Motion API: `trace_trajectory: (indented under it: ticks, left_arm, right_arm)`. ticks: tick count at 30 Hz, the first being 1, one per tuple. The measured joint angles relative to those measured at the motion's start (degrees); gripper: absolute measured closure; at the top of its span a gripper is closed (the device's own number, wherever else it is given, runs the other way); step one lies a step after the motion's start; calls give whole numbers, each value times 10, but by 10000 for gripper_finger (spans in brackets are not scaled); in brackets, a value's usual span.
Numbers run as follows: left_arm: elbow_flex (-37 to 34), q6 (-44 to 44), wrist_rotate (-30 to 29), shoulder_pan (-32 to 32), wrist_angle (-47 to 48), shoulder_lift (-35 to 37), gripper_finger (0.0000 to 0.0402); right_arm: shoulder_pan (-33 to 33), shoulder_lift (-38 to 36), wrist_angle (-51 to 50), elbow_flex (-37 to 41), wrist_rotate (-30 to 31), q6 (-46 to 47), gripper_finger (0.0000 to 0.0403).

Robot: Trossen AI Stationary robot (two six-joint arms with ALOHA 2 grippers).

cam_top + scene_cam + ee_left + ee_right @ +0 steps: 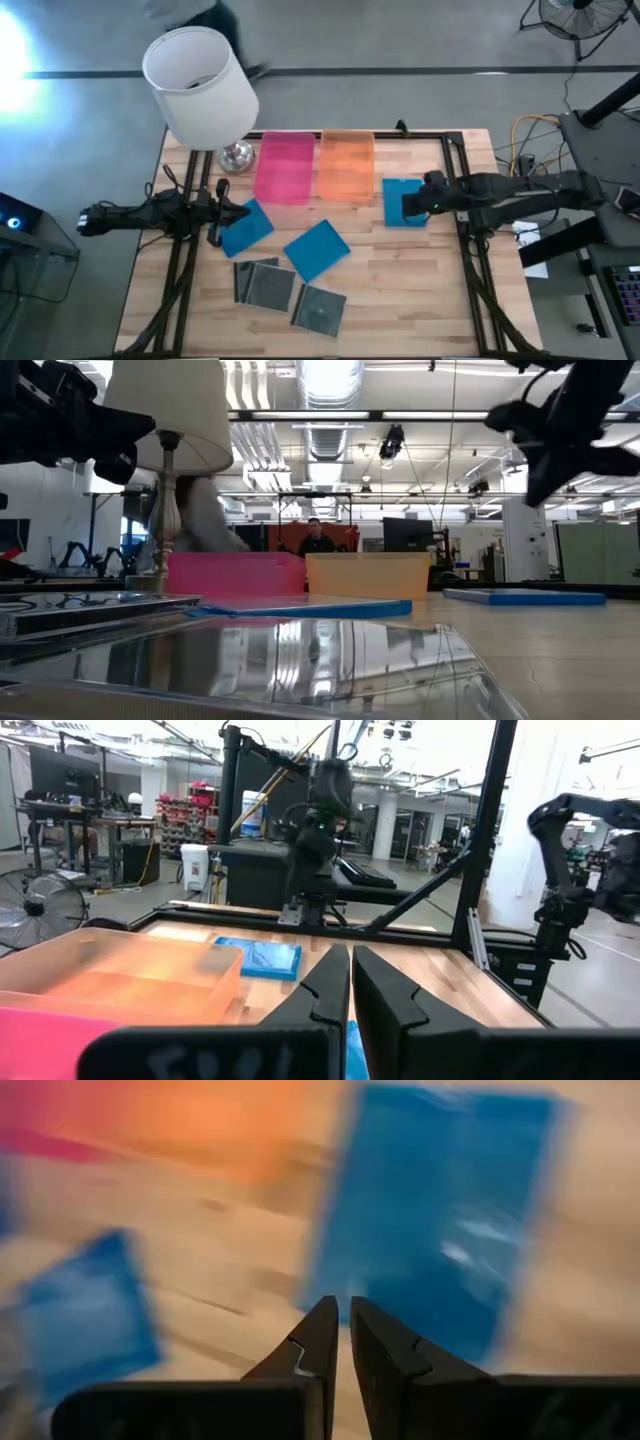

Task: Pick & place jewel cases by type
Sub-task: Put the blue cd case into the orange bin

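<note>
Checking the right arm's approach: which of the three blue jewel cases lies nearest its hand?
The blue jewel case right of the orange tray, directly under the shut right hand. The other two blue cases lie farther left.

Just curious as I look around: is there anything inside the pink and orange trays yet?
Both the pink tray and orange tray look empty from above. All the cases lie on the table. Nothing covers the trays.

Bright ceiling strip lights [330, 415] are glaring over a big open workshop, a round black floor fan [38, 905] is sitting on the grey concrete floor [400, 35], and a person [317, 538] is standing way back.
</note>
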State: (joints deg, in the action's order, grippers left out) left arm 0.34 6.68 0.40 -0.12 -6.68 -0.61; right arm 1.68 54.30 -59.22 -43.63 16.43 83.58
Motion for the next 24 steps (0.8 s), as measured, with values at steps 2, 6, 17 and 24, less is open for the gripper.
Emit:
trace_trajectory:
  ticks: [2, 6, 17, 24]
  left_arm:
    - [0, 0, -3, 0, -5, 0, 402]
    - [0, 140, 11, -2, -78, -7, 402]
    - [20, 502, -219, 0, -199, -60, 402]
    - [151, 487, -138, -3, -255, -296, 402]
  right_arm:
    - [-1, 30, -45, -10, -25, 36, 370]
    - [-4, 44, -42, -5, -89, 59, 340]
    - [-46, -40, -33, 70, -89, 109, 171]
    - [-77, -78, 18, 115, -86, 60, 131]
